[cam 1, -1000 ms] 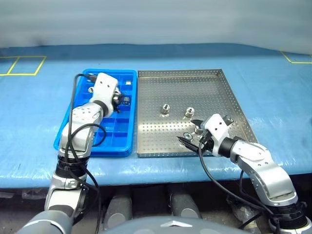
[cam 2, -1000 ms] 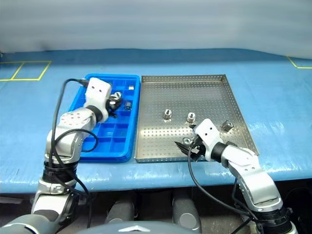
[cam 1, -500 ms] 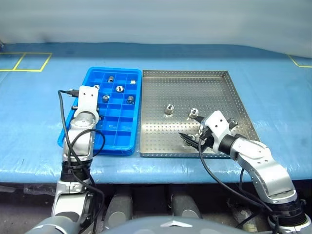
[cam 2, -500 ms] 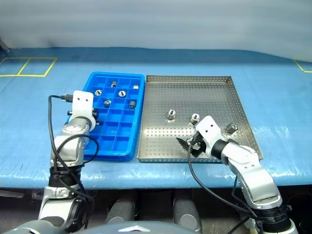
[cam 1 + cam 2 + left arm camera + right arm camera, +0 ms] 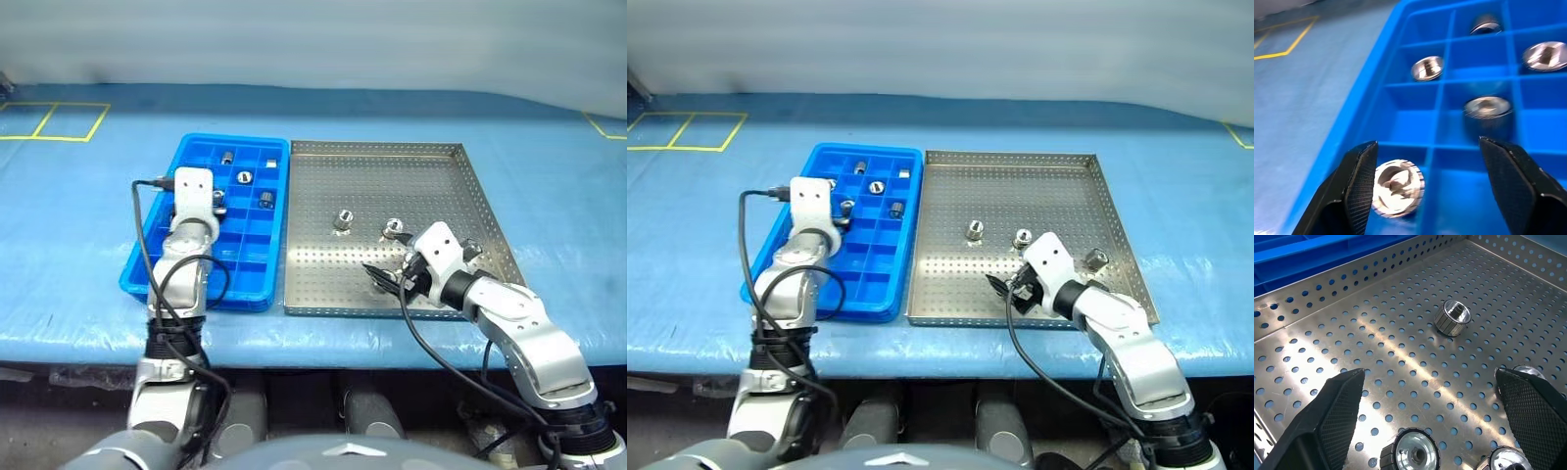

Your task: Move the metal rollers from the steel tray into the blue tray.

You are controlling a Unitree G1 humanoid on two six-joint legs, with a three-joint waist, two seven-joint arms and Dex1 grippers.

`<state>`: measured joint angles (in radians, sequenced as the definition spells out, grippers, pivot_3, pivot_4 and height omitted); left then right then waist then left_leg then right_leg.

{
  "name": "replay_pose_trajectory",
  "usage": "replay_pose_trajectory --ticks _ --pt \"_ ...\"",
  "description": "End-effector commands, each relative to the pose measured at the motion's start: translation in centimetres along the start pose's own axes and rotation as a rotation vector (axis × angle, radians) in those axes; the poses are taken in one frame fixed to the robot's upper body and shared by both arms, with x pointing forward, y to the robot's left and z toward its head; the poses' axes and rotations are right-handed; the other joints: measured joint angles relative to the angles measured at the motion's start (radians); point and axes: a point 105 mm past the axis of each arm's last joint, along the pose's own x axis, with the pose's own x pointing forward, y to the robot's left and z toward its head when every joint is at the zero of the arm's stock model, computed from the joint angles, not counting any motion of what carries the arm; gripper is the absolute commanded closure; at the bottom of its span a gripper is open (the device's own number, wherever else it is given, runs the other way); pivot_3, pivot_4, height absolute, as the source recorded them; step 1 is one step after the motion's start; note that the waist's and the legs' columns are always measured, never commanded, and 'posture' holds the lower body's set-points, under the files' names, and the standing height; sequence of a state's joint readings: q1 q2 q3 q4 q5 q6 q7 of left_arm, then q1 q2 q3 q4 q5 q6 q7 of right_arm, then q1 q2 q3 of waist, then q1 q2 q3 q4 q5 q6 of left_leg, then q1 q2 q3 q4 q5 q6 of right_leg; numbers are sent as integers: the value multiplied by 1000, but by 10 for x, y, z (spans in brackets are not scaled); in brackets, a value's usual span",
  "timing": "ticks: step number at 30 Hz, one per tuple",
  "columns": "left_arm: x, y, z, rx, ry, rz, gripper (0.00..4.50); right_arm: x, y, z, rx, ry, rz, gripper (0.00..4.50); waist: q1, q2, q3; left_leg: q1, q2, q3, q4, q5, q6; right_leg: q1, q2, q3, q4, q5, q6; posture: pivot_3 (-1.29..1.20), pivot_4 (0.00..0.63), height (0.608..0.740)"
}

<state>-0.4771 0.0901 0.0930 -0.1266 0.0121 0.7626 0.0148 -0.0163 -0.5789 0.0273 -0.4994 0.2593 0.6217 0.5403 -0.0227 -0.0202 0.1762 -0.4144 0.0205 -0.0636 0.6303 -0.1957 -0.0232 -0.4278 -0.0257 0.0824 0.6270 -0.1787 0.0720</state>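
The blue tray (image 5: 235, 141) lies left of the steel tray (image 5: 392, 176). My left gripper (image 5: 217, 203) hovers over the blue tray's left-middle part, open and holding nothing (image 5: 1427, 147). A metal roller (image 5: 1397, 188) lies in the compartment beside one of its fingers, and several more rollers (image 5: 1487, 107) sit in cells beyond. My right gripper (image 5: 384, 278) is open and low over the steel tray's near edge (image 5: 1429, 377). Two rollers (image 5: 1410, 455) lie just in front of it on the tray. One roller (image 5: 1452, 317) stands further in, and others (image 5: 344, 219) rest mid-tray.
Both trays sit on a blue-covered table (image 5: 78, 215). Yellow tape marks (image 5: 39, 119) show on the far left of the cover. Another roller (image 5: 472, 251) lies near the steel tray's right rim.
The left hand swung out to the tray's left edge and came back over it. Its gripper has opened and released a roller into a compartment. The right arm has stayed put.
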Motion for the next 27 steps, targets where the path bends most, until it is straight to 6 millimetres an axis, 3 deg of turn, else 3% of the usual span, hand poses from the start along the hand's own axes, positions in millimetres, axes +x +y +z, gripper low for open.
replay_pose_trajectory --ticks 1,3,5,10,14,22,25,27 --pt "-17 -70 59 -21 -227 -405 944 -6 -4 12 -17 -47 -43 0 -1 0 0 0 0 0 0 0 0 0 0 0 0 0 0 -28 150 740" --pt "-17 -113 53 55 -191 -611 944 -10 -5 12 -17 -49 -63 0 -3 1 0 1 0 1 0 0 0 0 0 0 0 0 0 -64 150 740" --pt "-8 -133 40 113 -133 -684 944 -13 -5 11 -18 -47 -83 0 -11 1 -1 1 -1 1 1 0 0 1 0 1 0 0 0 -90 150 740" --pt "17 -157 -1 243 25 -708 944 -26 -6 8 -21 -33 -140 0 -62 1 -1 1 0 2 1 0 0 0 0 2 0 0 0 -176 150 740" --pt "28 -163 -23 344 91 -683 944 -35 -6 5 -11 -23 -176 0 -93 1 0 0 0 2 0 0 0 -1 0 2 0 0 0 -212 150 740" --pt "32 -165 -40 407 157 -655 944 -39 -6 6 -9 -27 -197 0 -132 1 0 1 -1 2 0 0 0 -1 0 3 0 0 1 -215 150 740" --pt "32 -161 -42 406 169 -641 1515 -37 -8 6 -12 -26 -197 0 -139 1 0 1 -1 2 0 0 0 -1 0 3 0 0 1 -200 150 740" --pt "32 -157 -42 396 175 -632 2182 -34 -9 7 -15 -26 -195 0 -142 1 0 1 -1 2 0 0 0 -1 0 3 0 0 1 -183 150 740"
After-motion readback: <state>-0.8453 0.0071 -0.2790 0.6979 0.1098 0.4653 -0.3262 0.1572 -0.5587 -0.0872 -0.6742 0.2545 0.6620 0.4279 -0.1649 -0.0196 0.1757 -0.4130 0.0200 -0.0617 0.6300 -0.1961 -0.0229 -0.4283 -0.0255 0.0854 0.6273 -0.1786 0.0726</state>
